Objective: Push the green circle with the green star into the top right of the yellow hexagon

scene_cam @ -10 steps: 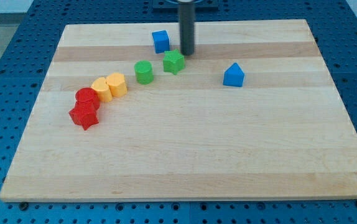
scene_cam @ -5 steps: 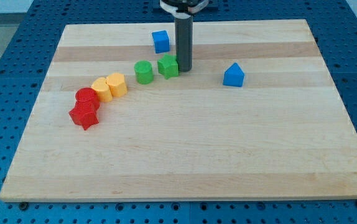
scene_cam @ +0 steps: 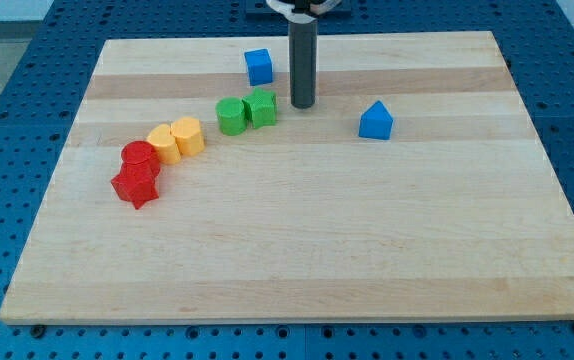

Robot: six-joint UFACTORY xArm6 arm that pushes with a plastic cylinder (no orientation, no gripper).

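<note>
The green circle (scene_cam: 231, 116) and the green star (scene_cam: 261, 107) sit side by side and touching in the upper middle of the board, the star on the circle's right. My tip (scene_cam: 302, 104) stands just right of the star with a small gap between them. The yellow hexagon (scene_cam: 188, 135) lies down-left of the green circle, with a second yellow block (scene_cam: 164, 144) touching its left side.
A red circle (scene_cam: 139, 158) and a red star (scene_cam: 135, 185) sit at the left, below the yellow blocks. A blue cube (scene_cam: 259, 66) is near the view's top, left of the rod. A blue triangular block (scene_cam: 375, 120) lies to the right.
My tip pushed the green star left until it touches the green circle, then drew back a little to the right.
</note>
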